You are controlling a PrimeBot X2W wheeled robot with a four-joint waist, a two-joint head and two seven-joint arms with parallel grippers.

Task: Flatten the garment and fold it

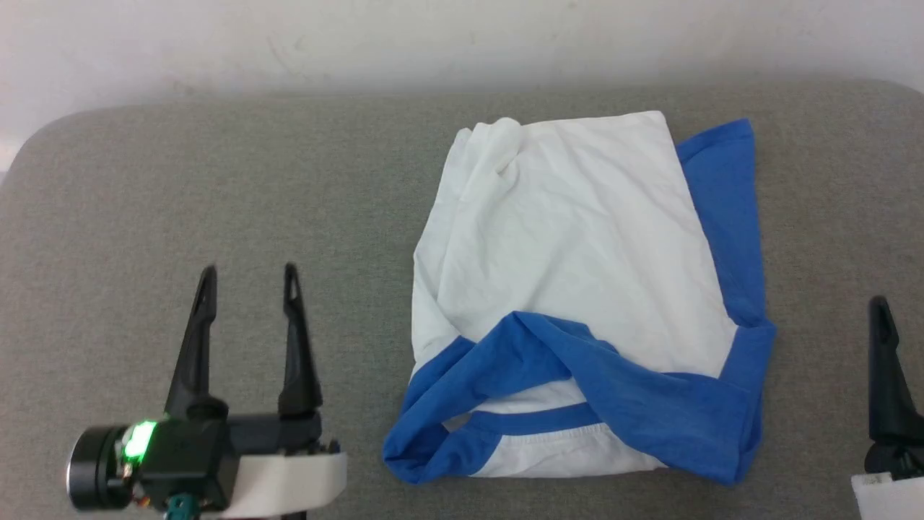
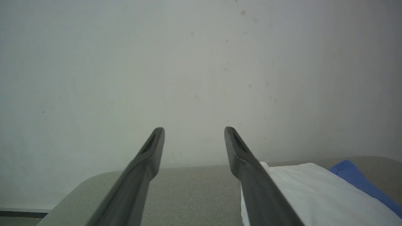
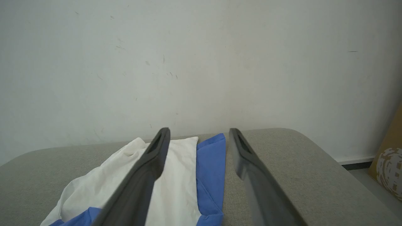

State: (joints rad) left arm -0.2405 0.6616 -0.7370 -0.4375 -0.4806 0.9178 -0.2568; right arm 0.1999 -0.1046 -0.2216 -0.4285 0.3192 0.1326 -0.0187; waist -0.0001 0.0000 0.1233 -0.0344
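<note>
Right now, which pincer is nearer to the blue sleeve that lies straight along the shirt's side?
The right pincer. It hangs just to the right of the blue sleeve, not touching it. The left pincer is beyond the shirt's opposite edge, over the grey surface.

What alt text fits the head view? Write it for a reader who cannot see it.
A white shirt with blue sleeves lies folded on a grey padded surface, blue sleeves crossed over its near end. The left gripper stands open at lower left, clear of it; a finger of the right gripper shows at the right edge.
</note>
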